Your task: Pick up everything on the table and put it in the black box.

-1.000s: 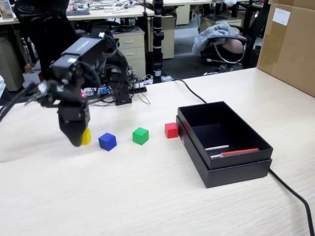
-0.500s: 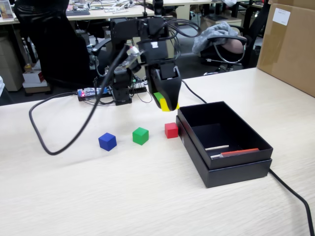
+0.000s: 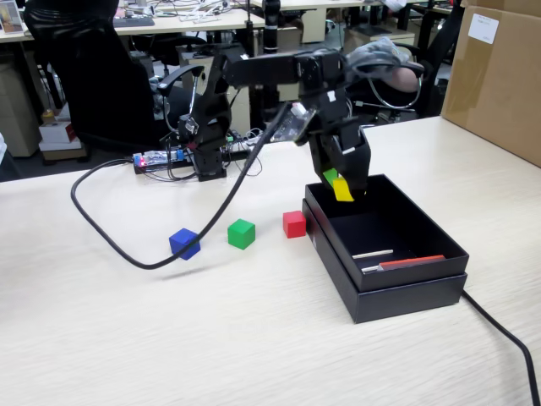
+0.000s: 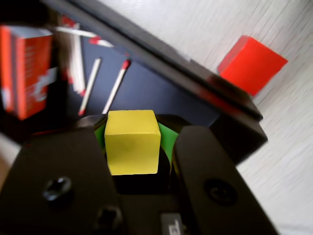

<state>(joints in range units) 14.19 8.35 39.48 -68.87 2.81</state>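
table (image 3: pixel 169 330): one, pale wood grain, filling the near part of the fixed view.
black cable (image 3: pixel 499 326): one thick run at the near right, passing by the box's near right corner; a second black cable (image 3: pixel 127 245) looping from the arm down over the tabletop near the blue cube.
black box (image 3: pixel 406 292): one, shallow, stepped double rim, on the right part of the table in the fixed view.
inside the box: one red-and-white flat item (image 4: pixel 27 68) and several matches (image 4: pixel 90 85), seen blurred in the wrist view; exact match count cannot be told.
cubes: four in all.
blue cube (image 3: pixel 184 243): one, on the table, leftmost of the row in the fixed view.
green cube (image 3: pixel 241 233): one, on the table, between blue and red, apart from both.
red cube (image 3: pixel 294 224): one, on the table, just beside the box's left wall; also at upper right in the wrist view (image 4: pixel 252 63).
yellow cube (image 4: pixel 132 141): one, off the table, held over the box's far left corner (image 3: pixel 343 189).
gripper (image 3: pixel 341 186): one, clamped on the yellow cube, green pads (image 4: pixel 165 142) pressing its sides, pointing down above the box rim.
arm base (image 3: pixel 203 144): one, at the far edge of the table, with a small board of wires beside it.
brown carton (image 3: pixel 499 76): one, far right.
background: office chairs and desks, blurred.
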